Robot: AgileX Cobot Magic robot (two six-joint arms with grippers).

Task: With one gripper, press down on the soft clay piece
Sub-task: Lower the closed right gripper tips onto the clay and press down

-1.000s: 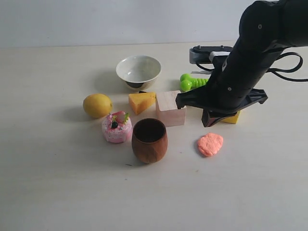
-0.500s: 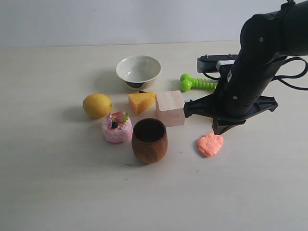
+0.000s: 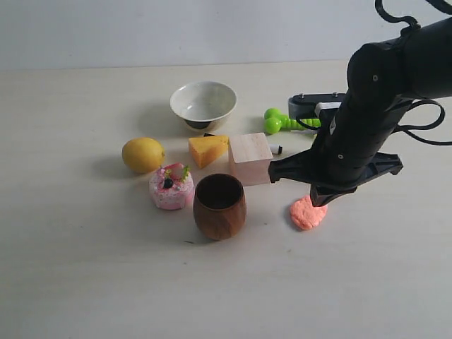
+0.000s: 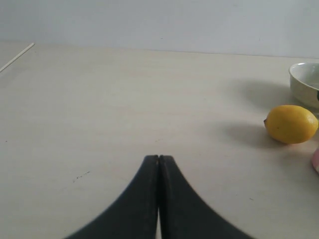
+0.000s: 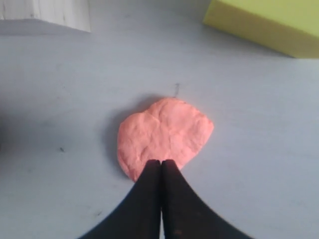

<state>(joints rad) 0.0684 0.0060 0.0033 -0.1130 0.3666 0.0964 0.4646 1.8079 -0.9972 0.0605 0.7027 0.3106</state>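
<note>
The right tool (image 5: 160, 162), its two black halves pressed together, is still coming down above the flat salmon-orange clay blob (image 5: 167, 132). The blob lies on the pale counter (image 3: 106, 282) near the brown wooden cup (image 3: 219, 206). Contact looks imminent, so the press seems about to start.

- One soft clay piece (image 3: 304, 214), salmon-orange and flat.
- One wooden cup (image 3: 219, 206), dark brown.
- One wooden block (image 3: 249, 158), pale.
- One ceramic bowl (image 3: 203, 104), off-white.
- One lemon (image 3: 143, 155).
- One cheese wedge (image 3: 207, 150), orange-yellow.
- One toy cake (image 3: 171, 187), pink, topped with a strawberry.
- One green toy (image 3: 280, 121), knobbed, only partly in view.
- One yellow block (image 5: 264, 22), caught only in the right wrist view.
- One small white stub (image 3: 276, 149) with a dark tip, too small to identify.
- Two black grippers: the left gripper (image 4: 158, 160) and the right gripper (image 5: 161, 163), one per wrist view.
</note>
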